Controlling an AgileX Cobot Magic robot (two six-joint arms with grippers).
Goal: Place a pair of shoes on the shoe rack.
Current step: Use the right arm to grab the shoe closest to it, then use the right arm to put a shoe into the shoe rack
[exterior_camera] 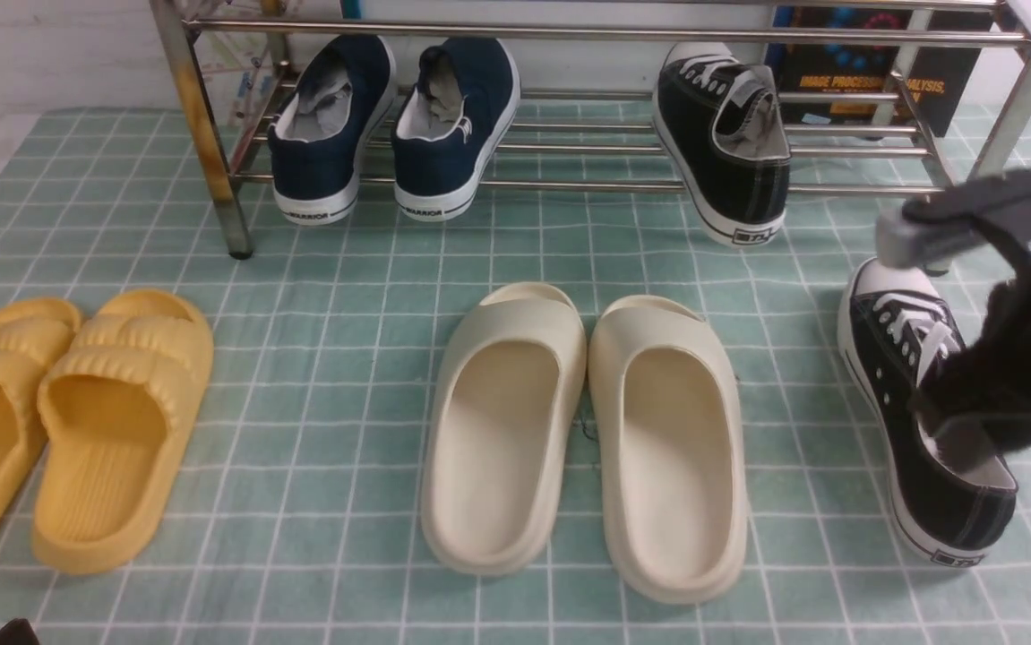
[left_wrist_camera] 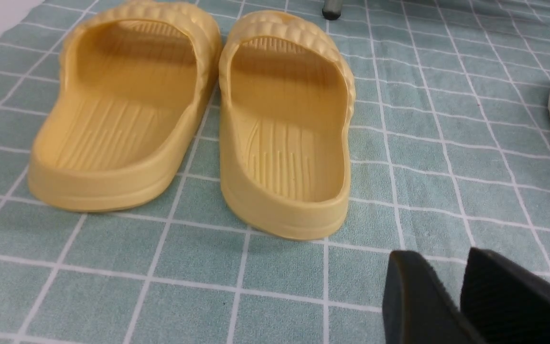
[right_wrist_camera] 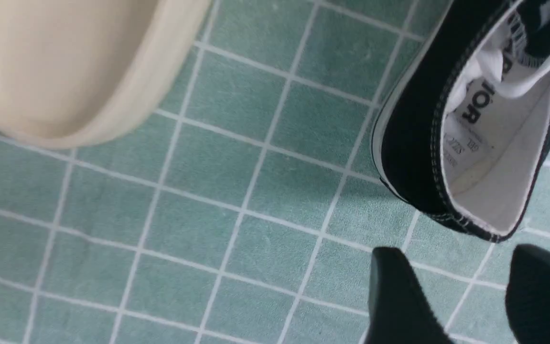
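**Front view.**
- Shoe rack point(exterior_camera: 605, 36): chrome bars, at the back of the green checked cloth point(exterior_camera: 318, 358).
- First black sneaker point(exterior_camera: 730, 143): on the rack's lower tier, right part. Toe points in and the heel overhangs the front bar.
- Second black sneaker point(exterior_camera: 909, 394): on the cloth just in front of the rack's right leg, toe toward the rack.
- Right arm point(exterior_camera: 1026, 358): above the second sneaker's heel end, hiding part of its opening.
- Navy sneakers point(exterior_camera: 390, 125): on the lower tier, left part.
- Cream slides point(exterior_camera: 587, 430): on the cloth in front of the rack's middle.
- Yellow slides point(exterior_camera: 67, 421): in front of the rack and beyond its left leg.
- Book point(exterior_camera: 864, 81): behind the rack's right end.

**Left wrist view.**
- Left end effector point(left_wrist_camera: 439, 260): fingers slightly apart with nothing between them. It faces the heels of the yellow slides, well away from the rack.

**Right wrist view.**
- Right end effector point(right_wrist_camera: 458, 253): fingers spread, with only cloth between them. It sits just short of the second sneaker's heel collar and is not touching it.

**Step in hand (judgement).** One sneaker of the pair is placed, and the right arm is reaching for the other. The next move calls for:
- bringing the fingers astride the heel collar;
- closing on it and lifting;
- setting the sneaker on the lower tier beside its mate, clear of the front bar.
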